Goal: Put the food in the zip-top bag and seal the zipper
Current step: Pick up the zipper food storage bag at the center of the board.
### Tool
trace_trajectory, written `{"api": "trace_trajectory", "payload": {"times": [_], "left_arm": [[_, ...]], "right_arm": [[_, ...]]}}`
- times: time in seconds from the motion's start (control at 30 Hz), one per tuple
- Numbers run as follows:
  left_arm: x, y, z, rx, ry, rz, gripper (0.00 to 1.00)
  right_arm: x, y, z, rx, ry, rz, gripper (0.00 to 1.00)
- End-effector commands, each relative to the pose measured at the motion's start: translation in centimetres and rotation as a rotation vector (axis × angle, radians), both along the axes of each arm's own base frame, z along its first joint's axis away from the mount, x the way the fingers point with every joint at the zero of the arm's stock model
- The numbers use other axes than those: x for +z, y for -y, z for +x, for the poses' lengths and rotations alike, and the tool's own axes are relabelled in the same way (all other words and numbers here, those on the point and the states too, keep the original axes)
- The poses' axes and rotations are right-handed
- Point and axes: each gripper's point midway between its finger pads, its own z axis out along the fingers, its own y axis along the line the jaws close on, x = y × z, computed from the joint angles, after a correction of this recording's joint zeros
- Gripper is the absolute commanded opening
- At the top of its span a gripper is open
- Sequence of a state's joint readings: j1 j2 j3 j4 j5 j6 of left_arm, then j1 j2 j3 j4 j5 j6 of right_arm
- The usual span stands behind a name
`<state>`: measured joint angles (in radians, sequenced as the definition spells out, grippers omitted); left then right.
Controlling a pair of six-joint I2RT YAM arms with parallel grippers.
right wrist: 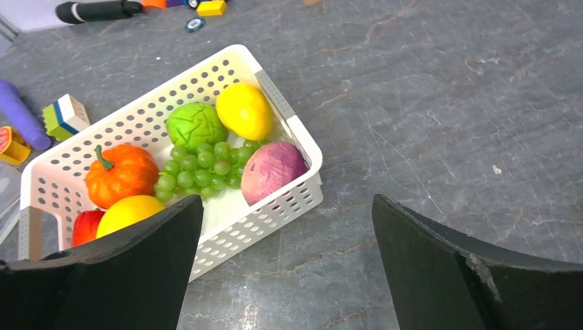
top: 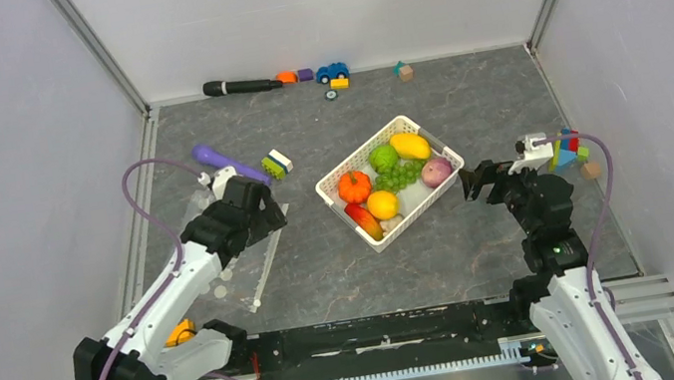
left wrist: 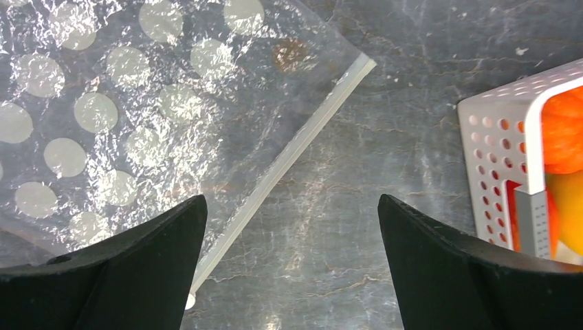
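Note:
The food lies in a white lattice basket [top: 358, 154] mid-table: orange pumpkin [right wrist: 121, 174], green fruit [right wrist: 196, 124], yellow mango [right wrist: 244, 110], green grapes [right wrist: 203, 167], purple onion [right wrist: 272, 170], orange [right wrist: 130, 211]. The clear dotted zip-top bag [left wrist: 124, 117] lies flat on the table at the left, its zipper [left wrist: 289, 161] running diagonally along the edge nearest the basket. My left gripper [left wrist: 292, 199] hovers open by the zipper's far end, empty. My right gripper [right wrist: 287, 199] stands open just right of the basket, holding nothing. In the top view the left arm [top: 218, 233] covers much of the bag [top: 257, 257].
A black handle [top: 242, 85], a toy car [top: 332, 72] and small blocks [top: 405, 70] lie along the back wall. A purple tool [top: 226, 163] and a striped block [top: 277, 164] sit behind the bag. Coloured blocks [top: 569, 153] are at the right wall.

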<state>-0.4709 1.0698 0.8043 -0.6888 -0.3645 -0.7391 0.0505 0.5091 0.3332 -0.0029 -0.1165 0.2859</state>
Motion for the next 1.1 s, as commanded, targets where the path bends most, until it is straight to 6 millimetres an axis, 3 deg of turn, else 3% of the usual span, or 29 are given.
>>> {"api": "trace_trajectory", "payload": {"times": [0.0,0.13,0.3,0.5,0.7,0.9,1.07], "left_arm": [[-1.6,-0.7,-1.2,-0.002,-0.051,0.081,1.00],[-3.8,-0.5,-2.1,-0.038,-0.125,0.136,1.00],[-5.7,2.3,-1.5,-0.168,-0.188,0.088,0.97],[-6.9,0.6,-0.9,-0.122,-0.203,0.197,0.80],[-7.8,-0.6,-0.7,-0.088,-0.215,0.267,0.75],[-8.9,-0.4,-0.1,-0.102,-0.230,0.291,0.69],[-9.1,-0.3,0.2,-0.106,-0.228,0.298,0.44]], "right_arm": [[2.6,-1.0,-0.1,0.071,0.143,-0.027,0.98],[2.7,-1.4,-0.5,0.099,0.214,-0.041,0.98],[3.0,-2.2,-0.9,0.162,0.251,-0.068,0.98],[2.8,-3.1,-1.2,0.217,0.219,-0.060,0.98],[3.0,-3.2,-1.3,0.224,0.233,-0.062,0.98],[3.5,-3.1,-1.6,0.218,0.266,-0.064,0.98],[3.4,-3.2,-1.6,0.223,0.264,-0.064,0.98]]}}
